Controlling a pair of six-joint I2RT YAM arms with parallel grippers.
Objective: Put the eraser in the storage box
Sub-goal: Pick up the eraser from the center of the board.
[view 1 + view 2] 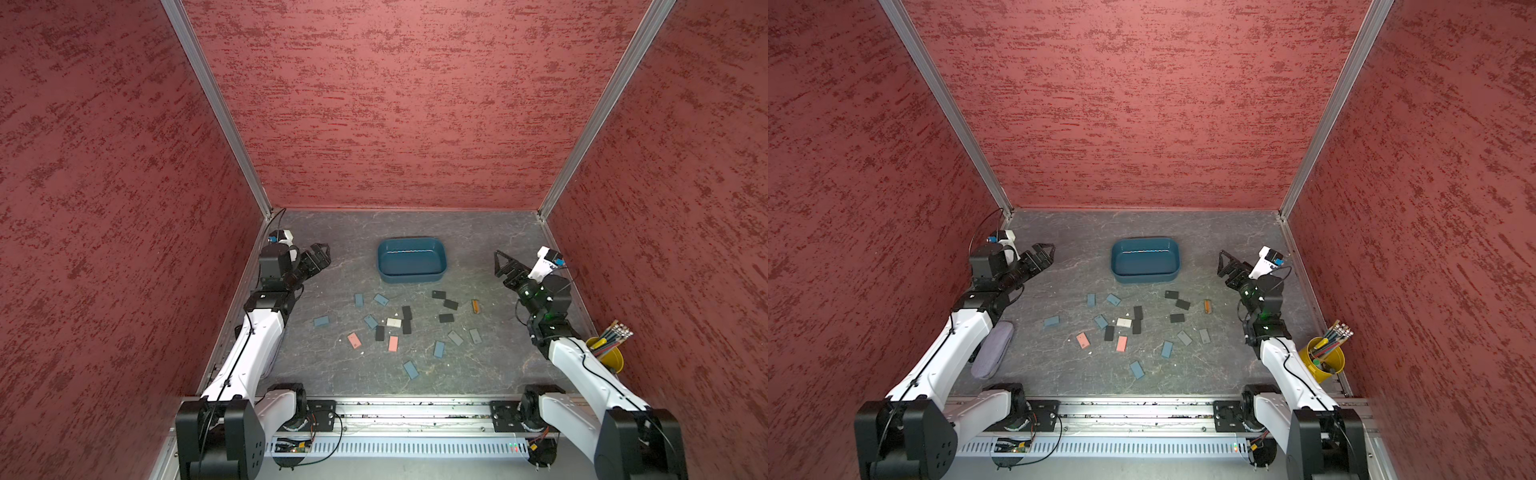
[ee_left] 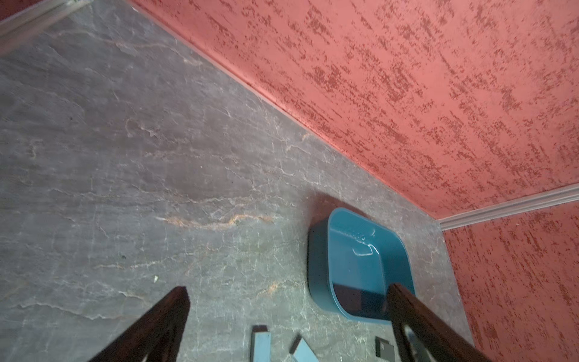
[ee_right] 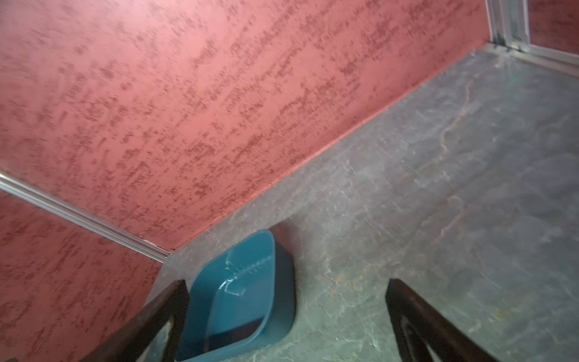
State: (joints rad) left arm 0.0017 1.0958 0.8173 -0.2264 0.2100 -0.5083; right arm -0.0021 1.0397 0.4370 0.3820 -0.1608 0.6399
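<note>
- Hovering with its jaws spread wide and nothing between them, the left gripper hangs to the left of the storage box, well apart from it.
- In the left wrist view its dark fingers frame table with blue erasers and part of the storage box, and one finger crosses the box's wall in the picture without touching it.
- The right gripper, jaws likewise apart and clamped on nothing, hangs to the right of the storage box, tips turned toward it.
- The storage box, dark teal with rounded corners and shallow walls, stands between the two grippers, toward the back wall, its glossy floor catching the light.
- The erasers lie loose on the table, all on the robot's side of the storage box and apart from it.
- A black eraser lies nearest the storage box's front wall.
- A white eraser sits further out, near the middle of the scatter.
- An orange eraser lies out to the right of the storage box's front.
- Two pink erasers and several blue ones lie furthest from it.
- A yellow pencil cup stands far right of the storage box, just beside the right arm.
- A lilac pouch, seen in a top view, lies far left of the storage box, partly under the left arm.
</note>
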